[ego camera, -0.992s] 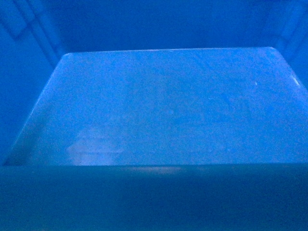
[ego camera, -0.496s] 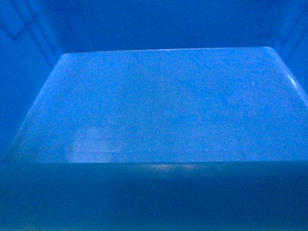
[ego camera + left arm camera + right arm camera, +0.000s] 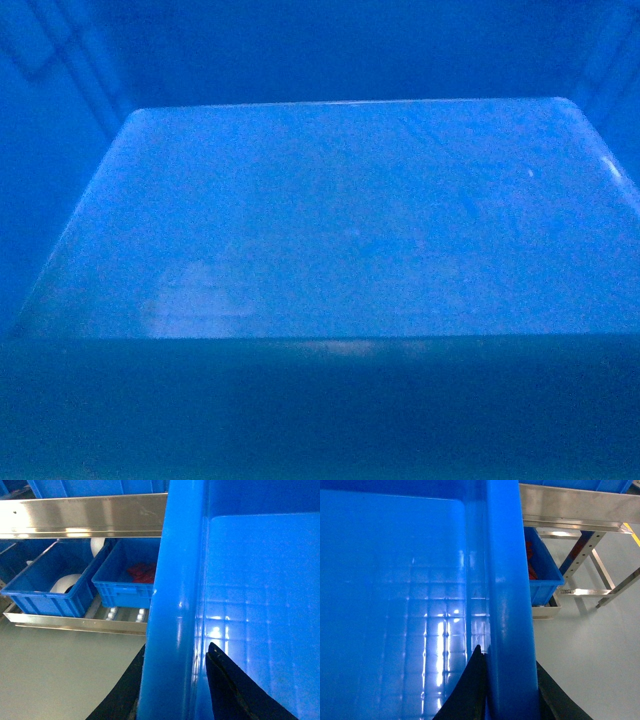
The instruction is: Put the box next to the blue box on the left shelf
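Nearest the wrist cameras, the left end effector (image 3: 172,680) pinches the left rim of the box (image 3: 260,605), one dark finger inside the wall and one outside, and the right end effector (image 3: 507,690) clamps the right rim the same way. The box hangs between them, carried in the air above the pale floor (image 3: 55,675), and its interior fills the head view completely. Beyond its left wall, the left shelf (image 3: 120,614) shows a strip of white rollers beside two blue crates (image 3: 125,580) that sit on its deck, with a steel rail (image 3: 85,515) of a higher tier above. The main risk, in my judgement, is blindness: with the forward view blocked, the box could strike that rail or a seated crate, or one rim could slip if the arms drift apart.
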